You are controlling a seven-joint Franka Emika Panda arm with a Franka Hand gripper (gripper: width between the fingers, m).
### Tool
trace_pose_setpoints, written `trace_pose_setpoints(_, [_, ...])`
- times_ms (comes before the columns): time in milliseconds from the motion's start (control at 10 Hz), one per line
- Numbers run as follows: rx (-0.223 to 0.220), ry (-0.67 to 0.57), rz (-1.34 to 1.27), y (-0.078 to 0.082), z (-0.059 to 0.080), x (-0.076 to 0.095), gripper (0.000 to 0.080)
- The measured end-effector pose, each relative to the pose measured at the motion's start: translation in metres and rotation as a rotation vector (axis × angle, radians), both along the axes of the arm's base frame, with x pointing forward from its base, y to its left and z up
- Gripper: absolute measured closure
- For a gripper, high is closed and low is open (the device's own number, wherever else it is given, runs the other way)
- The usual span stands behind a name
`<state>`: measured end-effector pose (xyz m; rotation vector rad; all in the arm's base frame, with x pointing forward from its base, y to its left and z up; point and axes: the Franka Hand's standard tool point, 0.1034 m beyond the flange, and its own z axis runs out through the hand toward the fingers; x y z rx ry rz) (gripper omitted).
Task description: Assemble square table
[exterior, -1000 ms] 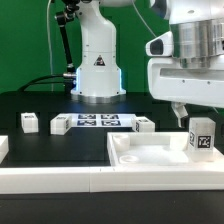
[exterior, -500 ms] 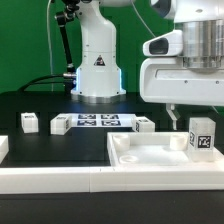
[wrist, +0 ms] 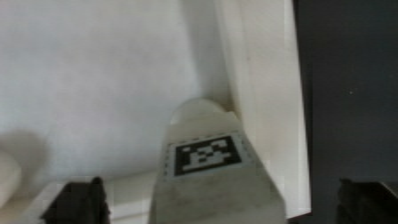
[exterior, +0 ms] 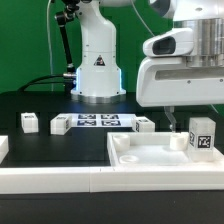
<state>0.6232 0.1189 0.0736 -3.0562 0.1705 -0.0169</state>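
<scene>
The white square tabletop [exterior: 150, 155] lies at the front right in the exterior view. One white leg [exterior: 201, 135] with a tag stands upright on its right part. My gripper [exterior: 185, 120] hangs just above and behind that leg. One thin finger [exterior: 170, 118] shows to the leg's left. In the wrist view the leg [wrist: 214, 150] stands between my two dark fingertips [wrist: 80, 200], on the tabletop [wrist: 89, 80] near its raised rim [wrist: 258, 60]. My gripper [wrist: 222, 205] is open, with gaps on both sides of the leg.
Three loose legs [exterior: 29, 122] [exterior: 59, 125] [exterior: 145, 124] lie on the black table at the back. The marker board [exterior: 98, 121] lies between them. The robot base [exterior: 97, 60] stands behind. A long white border bar [exterior: 60, 178] runs along the front.
My hand has turned in place. The upright leg has stayed in place on the tabletop.
</scene>
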Motion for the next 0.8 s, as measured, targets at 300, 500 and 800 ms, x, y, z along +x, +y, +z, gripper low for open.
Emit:
trace_pose_setpoints(300, [0.003,-0.006,0.037,-0.0082,0.001,0.0038,0.0268])
trace_pose_setpoints(500, [0.002,-0.006,0.035,-0.007,0.001,0.0036,0.0403])
trace_pose_setpoints(800, [0.004,-0.001,-0.03,-0.007,0.0009,0.0036,0.051])
